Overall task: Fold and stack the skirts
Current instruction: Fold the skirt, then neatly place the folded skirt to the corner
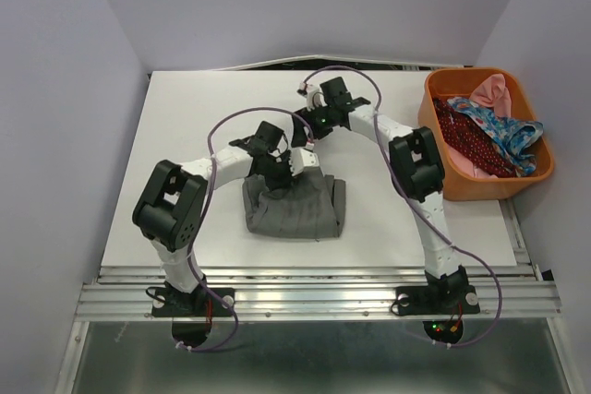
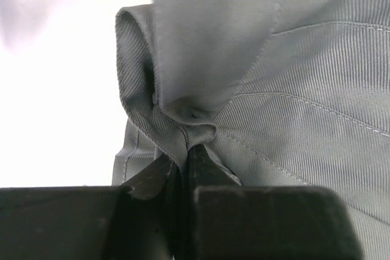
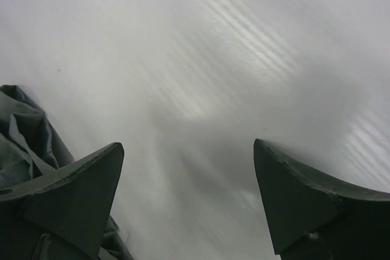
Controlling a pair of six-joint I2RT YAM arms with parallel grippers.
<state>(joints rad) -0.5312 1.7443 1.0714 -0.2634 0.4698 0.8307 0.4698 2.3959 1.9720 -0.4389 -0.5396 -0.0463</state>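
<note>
While the left claw [image 2: 186, 172] pinches a fold of the grey skirt [image 2: 292, 77] tight, the right claw [image 3: 189, 175] gapes wide — empty — above the tabletop [image 3: 219, 53], skirt beside its left finger.

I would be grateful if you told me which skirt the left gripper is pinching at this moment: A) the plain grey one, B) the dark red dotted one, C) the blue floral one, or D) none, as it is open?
A: the left wrist view shows the left gripper shut on a fold of the grey skirt, while the dark red skirt and the blue skirt lie in the orange basket.
</note>
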